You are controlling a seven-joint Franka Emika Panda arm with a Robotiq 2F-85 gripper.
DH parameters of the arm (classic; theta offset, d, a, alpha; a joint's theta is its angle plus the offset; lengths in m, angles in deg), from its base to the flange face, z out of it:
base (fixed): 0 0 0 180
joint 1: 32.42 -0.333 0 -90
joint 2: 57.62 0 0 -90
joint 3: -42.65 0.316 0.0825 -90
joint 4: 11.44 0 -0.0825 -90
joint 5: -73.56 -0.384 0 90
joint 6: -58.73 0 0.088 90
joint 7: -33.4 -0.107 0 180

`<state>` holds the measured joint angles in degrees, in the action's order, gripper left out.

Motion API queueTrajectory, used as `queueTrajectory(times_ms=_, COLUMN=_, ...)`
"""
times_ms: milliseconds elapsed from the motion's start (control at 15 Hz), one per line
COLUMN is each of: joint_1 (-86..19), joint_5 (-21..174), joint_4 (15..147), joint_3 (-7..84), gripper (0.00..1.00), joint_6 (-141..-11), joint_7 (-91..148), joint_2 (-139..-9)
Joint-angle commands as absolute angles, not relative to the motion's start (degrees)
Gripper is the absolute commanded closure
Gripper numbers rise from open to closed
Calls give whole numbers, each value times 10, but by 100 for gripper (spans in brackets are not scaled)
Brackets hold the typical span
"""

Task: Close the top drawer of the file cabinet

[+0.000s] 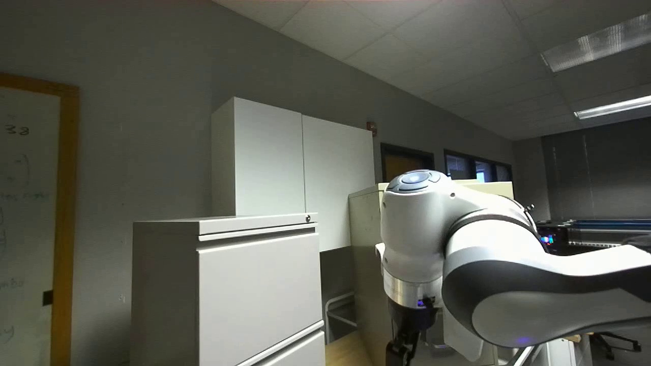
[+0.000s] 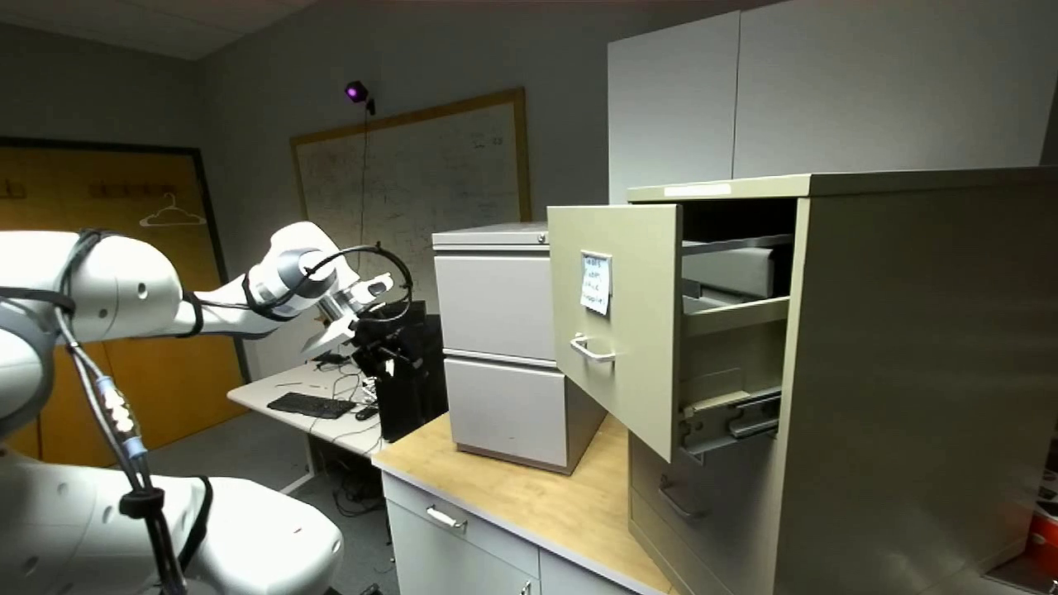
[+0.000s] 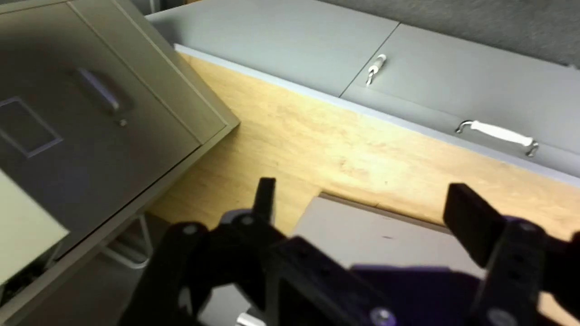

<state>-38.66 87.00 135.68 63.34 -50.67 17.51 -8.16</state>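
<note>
The file cabinet (image 2: 909, 372) is beige metal and stands at the right in an exterior view. Its top drawer (image 2: 628, 364) is pulled out, with a silver handle and a paper label on its flat front. Grey items show inside. The cabinet side also shows behind my arm in an exterior view (image 1: 363, 229), where the arm hides most of the drawer. In the wrist view, a lower drawer front (image 3: 90, 149) shows at the left, and a cream panel at the left edge may be the top drawer. My gripper (image 3: 368, 213) is open and empty, apart from the drawer.
A light grey two-drawer cabinet (image 2: 496, 306) stands on a wooden counter (image 2: 512, 496) beside the file cabinet; it lies under my gripper in the wrist view. A white cupboard (image 2: 674, 107) hangs behind. A desk (image 2: 306, 380) with a keyboard is further back.
</note>
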Motion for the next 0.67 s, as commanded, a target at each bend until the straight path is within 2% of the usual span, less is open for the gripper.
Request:
queueTrajectory(times_ms=0, joint_1=-344, joint_5=958, joint_4=1357, joint_3=635, gripper=35, joint_6=-525, joint_7=144, joint_2=-52)
queueTrajectory(times_ms=467, joint_1=-247, joint_5=1147, joint_4=1373, joint_3=598, gripper=90, joint_6=-586, joint_7=73, joint_2=-3)
queueTrajectory(times_ms=600, joint_1=-222, joint_5=1195, joint_4=1373, joint_3=589, gripper=100, joint_6=-608, joint_7=28, joint_2=0)
